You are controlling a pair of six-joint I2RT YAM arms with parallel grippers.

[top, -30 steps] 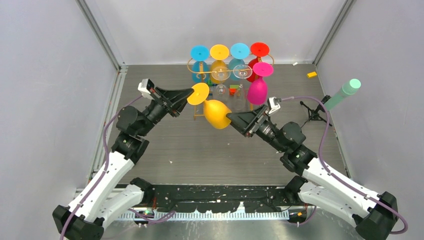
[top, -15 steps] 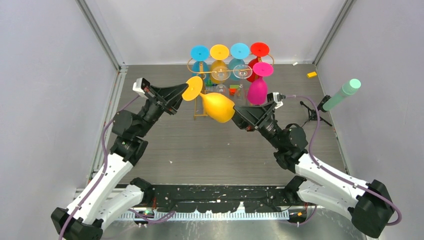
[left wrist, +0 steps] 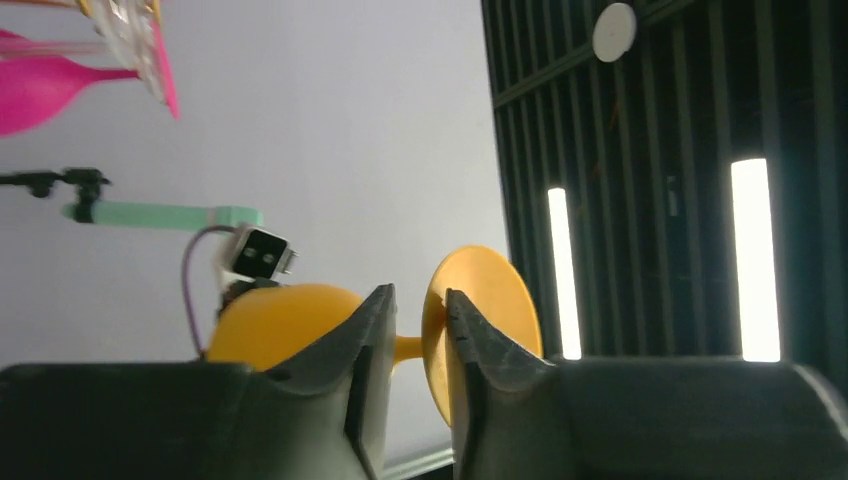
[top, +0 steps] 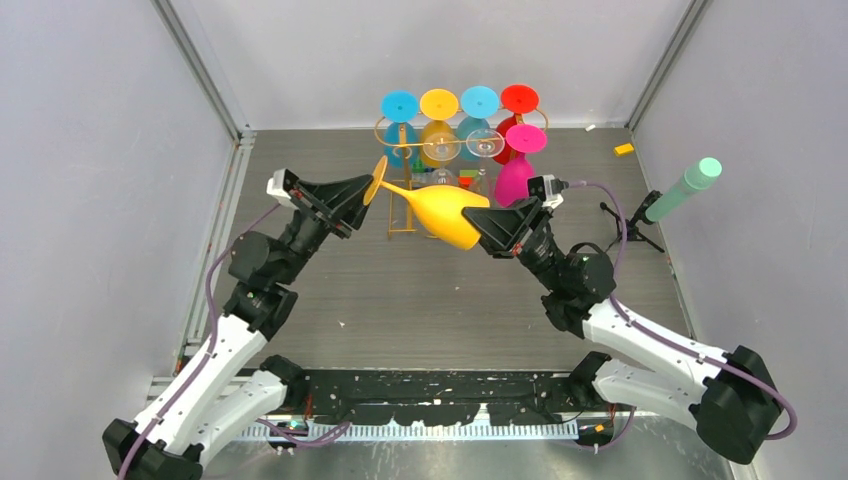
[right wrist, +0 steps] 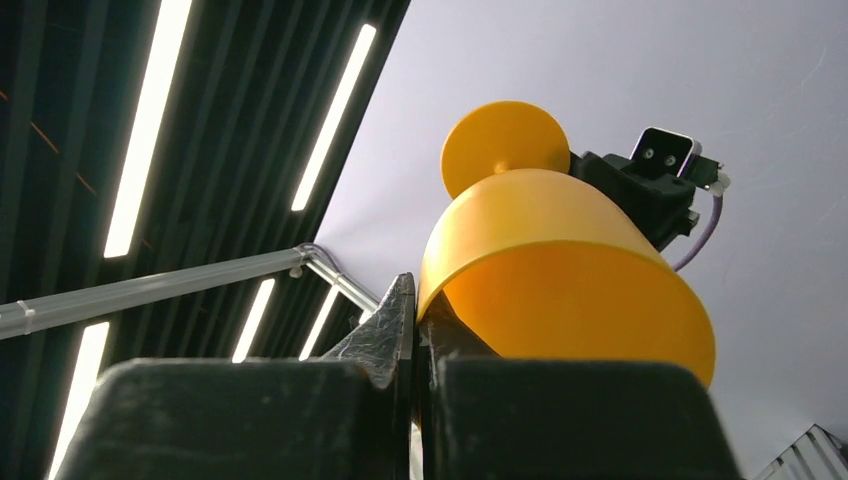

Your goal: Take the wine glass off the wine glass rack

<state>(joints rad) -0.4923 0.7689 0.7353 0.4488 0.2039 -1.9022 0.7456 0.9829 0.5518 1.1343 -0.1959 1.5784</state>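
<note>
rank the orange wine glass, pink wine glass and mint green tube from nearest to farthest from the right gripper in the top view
1. orange wine glass: touching, its rim pinched in the right gripper, bowl on the gripper's left.
2. pink wine glass: close behind the gripper, slightly right.
3. mint green tube: far off by the right wall.

Big shift on the orange wine glass (top: pixel 450 210): no more drooping with the bowl hanging low, now lying almost level and carried a bit higher and farther from the arm bases. Foot tipped too, nearly edge-on from above instead of a full round disc. Over at the right gripper (right wrist: pixel 415 300): wide apart a second ago, now pinched tight on the bowl's rim. At the left gripper (left wrist: pixel 418 295): clamped before, now eased a crack apart around the foot.
</note>
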